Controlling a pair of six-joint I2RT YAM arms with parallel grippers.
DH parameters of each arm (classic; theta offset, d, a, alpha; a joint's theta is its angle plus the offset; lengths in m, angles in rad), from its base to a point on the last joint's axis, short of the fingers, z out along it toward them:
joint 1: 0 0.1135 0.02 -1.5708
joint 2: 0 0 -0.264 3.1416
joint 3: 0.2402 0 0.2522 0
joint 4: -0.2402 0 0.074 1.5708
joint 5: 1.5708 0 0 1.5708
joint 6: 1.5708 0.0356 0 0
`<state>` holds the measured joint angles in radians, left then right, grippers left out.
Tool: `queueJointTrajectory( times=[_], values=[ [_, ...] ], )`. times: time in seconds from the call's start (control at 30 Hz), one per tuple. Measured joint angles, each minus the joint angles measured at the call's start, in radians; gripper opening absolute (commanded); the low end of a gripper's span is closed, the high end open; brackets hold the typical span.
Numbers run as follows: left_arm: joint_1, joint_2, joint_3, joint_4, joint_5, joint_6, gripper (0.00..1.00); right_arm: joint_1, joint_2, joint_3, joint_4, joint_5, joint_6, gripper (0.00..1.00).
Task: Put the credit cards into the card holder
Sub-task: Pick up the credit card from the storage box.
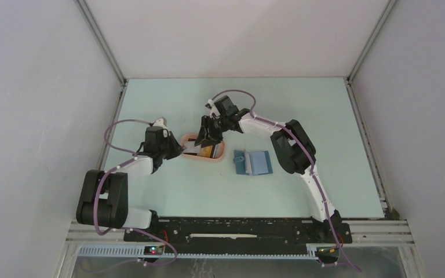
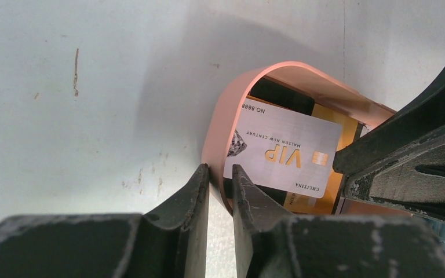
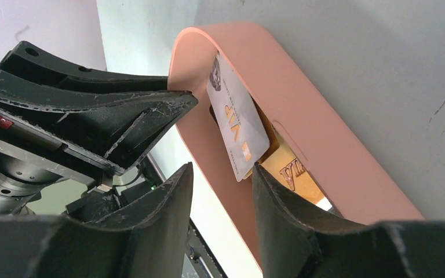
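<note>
My left fingers (image 2: 220,174) stand narrow, pinching the 9 o'clock end wall of the salmon-pink oval plastic tray (image 2: 301,72), steadying it. My right fingers (image 3: 220,174) stand half open astride the lower corner of the whitish plastic VIP credit card (image 3: 234,124), which leans tilted inside the tray. Nothing is gripped there. I judge I should close on the card's edge alone, because the tray wall crowds it. The yellow-orange card (image 3: 290,168) and the black card (image 2: 281,95) lie beneath. The dark-blue folding card holder (image 1: 254,163) lies open on the pale table (image 1: 324,104), near the tray's 3 o'clock.
</note>
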<state>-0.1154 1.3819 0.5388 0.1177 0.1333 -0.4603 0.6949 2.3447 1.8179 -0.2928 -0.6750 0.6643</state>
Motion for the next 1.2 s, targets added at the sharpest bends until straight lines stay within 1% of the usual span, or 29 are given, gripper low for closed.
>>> queueJointTrajectory(
  times=[0.17, 0.27, 0.7, 0.73, 0.77, 1.0, 1.03, 1.13, 1.2],
  values=[
    [0.000, 0.000, 0.000, 0.000, -0.001, -0.004, 0.22, -0.001, -0.002, -0.006, 0.003, -0.003, 0.000, 0.48],
    [0.000, 0.000, 0.000, 0.000, -0.002, -0.004, 0.22, -0.001, -0.002, -0.006, 0.006, -0.004, 0.000, 0.40],
    [0.000, 0.000, 0.000, 0.000, -0.006, -0.014, 0.22, -0.008, -0.002, -0.007, 0.063, -0.050, 0.035, 0.38],
    [0.000, 0.000, 0.000, 0.000, -0.001, -0.016, 0.23, -0.008, -0.002, -0.007, 0.072, -0.052, 0.039, 0.35],
    [0.000, 0.000, 0.000, 0.000, 0.007, -0.019, 0.23, -0.006, -0.002, -0.008, 0.077, -0.053, 0.042, 0.34],
    [-0.002, 0.000, -0.002, -0.004, 0.036, -0.033, 0.22, -0.001, -0.002, -0.009, 0.103, -0.064, 0.066, 0.33],
    [-0.002, 0.000, -0.002, -0.005, 0.037, -0.036, 0.22, 0.000, -0.002, -0.009, 0.100, -0.060, 0.064, 0.32],
    [-0.002, -0.001, -0.002, -0.006, 0.039, -0.038, 0.22, 0.000, -0.002, -0.008, 0.075, -0.029, 0.053, 0.18],
    [-0.002, -0.002, -0.002, -0.007, 0.039, -0.039, 0.22, 0.000, -0.002, -0.008, 0.049, -0.001, 0.040, 0.13]
  ],
)
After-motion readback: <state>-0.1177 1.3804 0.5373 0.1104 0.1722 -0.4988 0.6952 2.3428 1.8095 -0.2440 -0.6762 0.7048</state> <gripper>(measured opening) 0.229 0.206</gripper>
